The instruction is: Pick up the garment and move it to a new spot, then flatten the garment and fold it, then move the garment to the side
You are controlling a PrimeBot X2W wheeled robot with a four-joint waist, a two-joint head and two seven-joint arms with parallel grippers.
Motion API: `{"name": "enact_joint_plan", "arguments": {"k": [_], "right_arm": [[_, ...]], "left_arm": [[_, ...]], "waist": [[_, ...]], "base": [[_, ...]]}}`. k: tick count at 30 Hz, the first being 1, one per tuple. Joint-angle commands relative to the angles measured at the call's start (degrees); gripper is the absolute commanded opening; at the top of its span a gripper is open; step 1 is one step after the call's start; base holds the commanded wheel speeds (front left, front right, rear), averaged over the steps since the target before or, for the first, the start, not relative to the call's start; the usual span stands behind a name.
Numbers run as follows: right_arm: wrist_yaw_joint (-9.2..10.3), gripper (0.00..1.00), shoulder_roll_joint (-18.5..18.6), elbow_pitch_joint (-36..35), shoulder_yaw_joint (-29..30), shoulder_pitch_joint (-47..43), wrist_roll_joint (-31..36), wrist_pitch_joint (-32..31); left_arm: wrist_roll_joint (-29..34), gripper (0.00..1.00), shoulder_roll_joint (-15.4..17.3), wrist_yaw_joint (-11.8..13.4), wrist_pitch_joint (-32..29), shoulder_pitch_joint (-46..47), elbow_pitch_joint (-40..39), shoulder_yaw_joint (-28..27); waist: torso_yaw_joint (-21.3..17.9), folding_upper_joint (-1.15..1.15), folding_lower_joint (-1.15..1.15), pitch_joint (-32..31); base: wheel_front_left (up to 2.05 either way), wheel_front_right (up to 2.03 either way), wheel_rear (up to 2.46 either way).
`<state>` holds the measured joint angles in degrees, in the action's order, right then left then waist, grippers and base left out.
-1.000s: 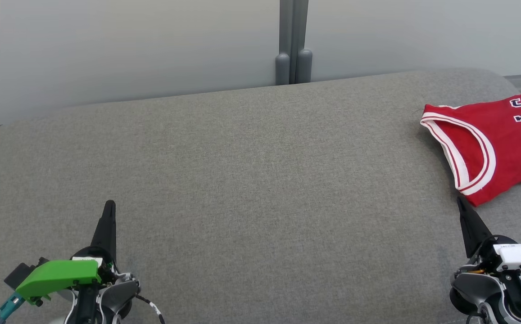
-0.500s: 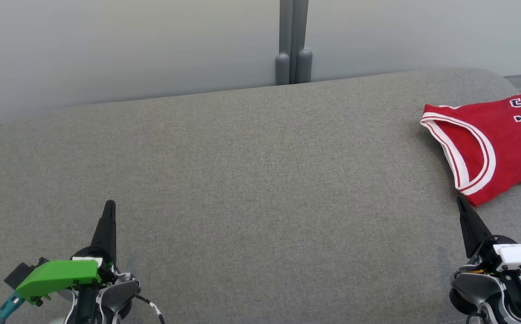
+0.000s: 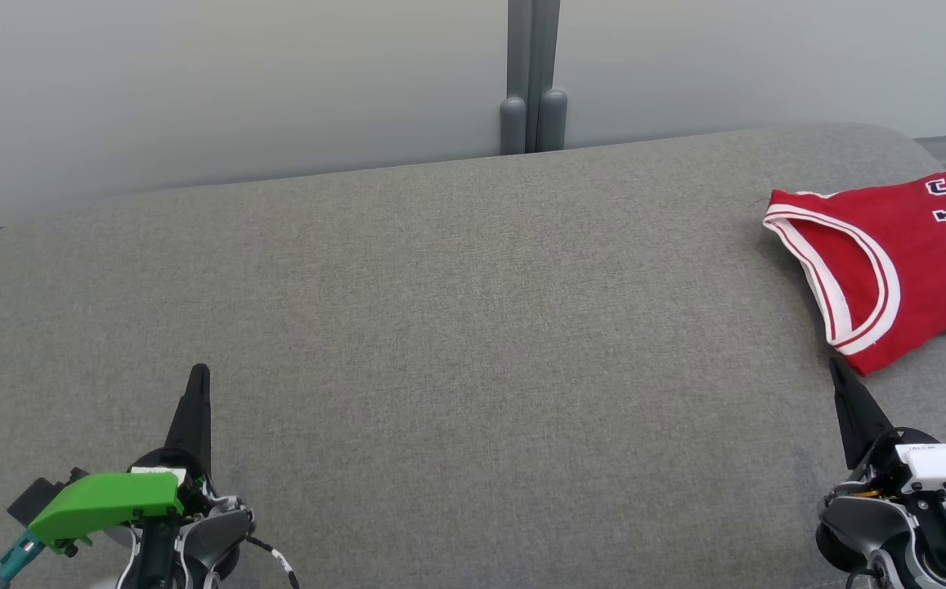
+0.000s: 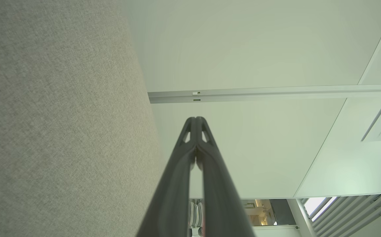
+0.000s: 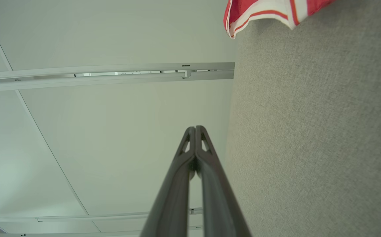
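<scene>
Left gripper [image 3: 199,372]: fingers pressed together, empty, low at the left over the grey cushion [image 3: 456,327].
Right gripper [image 3: 836,366]: fingers pressed together, empty, low at the right, tips just short of the garment's near hem.
Garment [image 3: 889,254]: red jersey with white trim, lying flat at the cushion's far right.
Backdrop: pale wall panels [image 3: 227,90] behind the cushion.

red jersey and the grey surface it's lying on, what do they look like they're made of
Red jersey: looks like thin knit fabric, probably synthetic, matte; it lies limp with soft folds and striped trim at the neckline.
Grey surface: woven upholstery cloth, matte and heathered; a fine weave shows, and the rounded edges suggest padding beneath.
</scene>
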<state>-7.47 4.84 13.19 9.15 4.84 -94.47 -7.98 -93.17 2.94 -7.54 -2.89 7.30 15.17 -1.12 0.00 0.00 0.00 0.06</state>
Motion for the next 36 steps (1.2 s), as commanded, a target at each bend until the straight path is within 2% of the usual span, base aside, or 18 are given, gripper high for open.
{"name": "enact_joint_plan", "arguments": {"k": [1, 36], "right_arm": [[-0.04, 0.00, 0.1, 0.1, 0.2, 0.4, 0.4, -0.2], [-0.04, 0.00, -0.2, 0.2, 0.6, 0.4, 0.7, -0.6]], "left_arm": [[0.2, 0.00, 0.0, -0.1, 0.0, 0.6, 0.0, -0.1], [0.3, 0.00, 0.0, -0.1, -0.1, 0.6, 0.0, -0.2]], "waist": [[0.0, 0.00, 0.00, 0.0], [0.0, 0.00, 0.00, 0.0]], "base": [[0.00, 0.00, 0.00], [0.00, 0.00, 0.00]]}}
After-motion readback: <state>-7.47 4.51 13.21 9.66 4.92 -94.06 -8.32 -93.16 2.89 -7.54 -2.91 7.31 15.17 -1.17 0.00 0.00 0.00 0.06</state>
